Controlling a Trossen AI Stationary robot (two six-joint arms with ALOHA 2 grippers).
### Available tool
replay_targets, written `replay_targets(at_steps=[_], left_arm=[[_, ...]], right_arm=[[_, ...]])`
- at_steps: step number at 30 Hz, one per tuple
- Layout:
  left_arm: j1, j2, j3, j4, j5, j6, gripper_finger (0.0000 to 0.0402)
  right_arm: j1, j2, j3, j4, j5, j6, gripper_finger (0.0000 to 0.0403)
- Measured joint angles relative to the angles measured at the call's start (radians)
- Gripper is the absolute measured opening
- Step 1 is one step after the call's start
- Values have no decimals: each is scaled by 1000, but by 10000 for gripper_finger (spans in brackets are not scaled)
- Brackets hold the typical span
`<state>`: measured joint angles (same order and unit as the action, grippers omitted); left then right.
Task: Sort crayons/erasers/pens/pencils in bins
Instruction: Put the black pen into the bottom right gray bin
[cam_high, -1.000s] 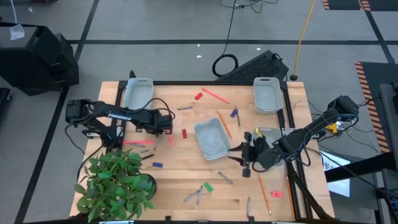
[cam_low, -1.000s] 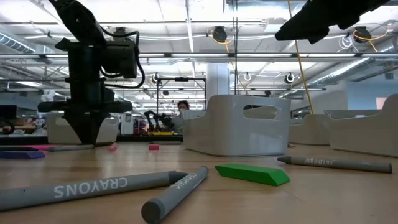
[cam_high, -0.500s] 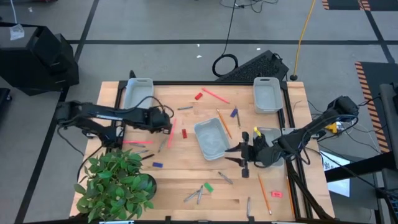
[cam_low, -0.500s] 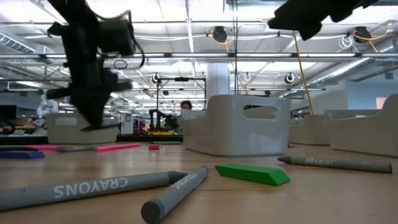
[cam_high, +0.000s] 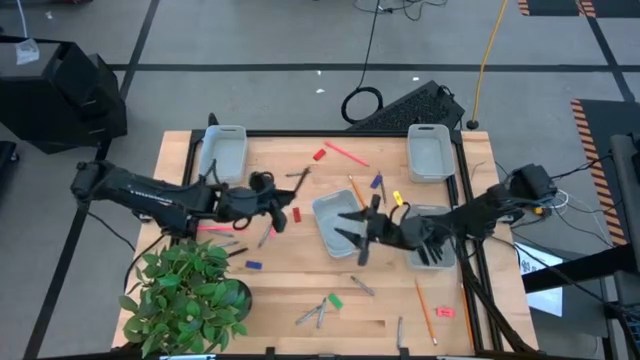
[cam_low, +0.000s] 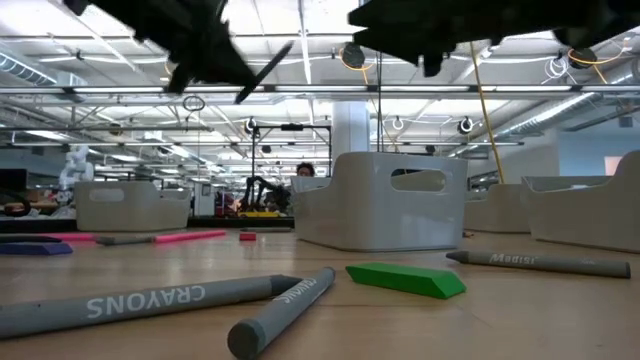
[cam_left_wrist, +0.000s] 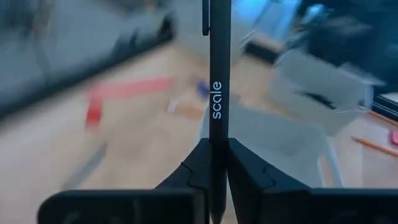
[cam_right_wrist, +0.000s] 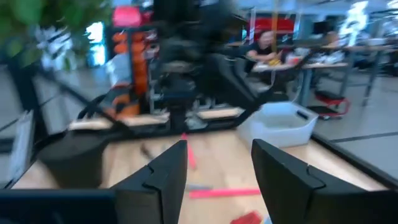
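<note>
The left hand (cam_high: 283, 200) hung above the table's (cam_high: 300, 295) middle, left of the centre bin (cam_high: 338, 222), clenched on a black pen (cam_left_wrist: 218, 74). In the left wrist view the pen stood straight up between the two fingers (cam_left_wrist: 199, 171), printed "scale". In the low view it slanted in the air under the left arm, well clear of the table. The right hand (cam_high: 350, 225) reached over the centre bin with its fingers (cam_right_wrist: 163, 177) spread apart and nothing between them.

Two bins sat at the far edge, one by the far left corner (cam_high: 222, 152) and one by the far right corner (cam_high: 429, 150). A fourth bin (cam_high: 436, 225) lay near the right edge, mostly under the right arm.

A pink pencil (cam_high: 348, 153) and a red eraser (cam_high: 319, 155) lay near the far edge; another pink pencil (cam_high: 216, 229) lay by the left edge beside a potted plant (cam_high: 185, 295). An orange pencil (cam_high: 359, 198) lay just right of the centre bin, and a second one (cam_high: 424, 310) near the right front corner. Another red eraser (cam_high: 296, 214) was just below the left hand. A blue eraser (cam_high: 253, 265) lay by the plant, and a green eraser (cam_high: 335, 300) sat near the front edge beside two grey crayons (cam_low: 150, 300).
</note>
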<state>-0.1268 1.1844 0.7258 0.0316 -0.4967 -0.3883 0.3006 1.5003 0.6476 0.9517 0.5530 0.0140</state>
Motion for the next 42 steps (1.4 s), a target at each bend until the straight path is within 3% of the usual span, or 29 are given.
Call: replay_targets(at_steps=[3, 9, 17, 24, 32, 36, 42], left_arm=[[-22, 52, 0, 144, -12, 228, 29], [-24, 157, 2, 394, -118, 516, 34], [9, 187, 2, 573, -163, 876, 34], [68, 186, 2, 695, -126, 1178, 36], [124, 200, 9, 808, 35, 1352, 37], [146, 243, 56, 801, 43, 1364, 37], [149, 292, 112, 786, 8, 1401, 37]], right_arm=[[-53, 54, 27, 108, -5, -23, 175], [-140, 113, 95, 161, 1, -118, 175], [-248, 135, 170, 190, -6, -90, 162], [-309, 135, 202, 213, -192, -163, 158], [-315, 136, 204, 357, -220, -333, 157], [-316, 134, 214, 368, -264, -378, 157], [-316, 134, 216, 364, -239, -396, 157]])
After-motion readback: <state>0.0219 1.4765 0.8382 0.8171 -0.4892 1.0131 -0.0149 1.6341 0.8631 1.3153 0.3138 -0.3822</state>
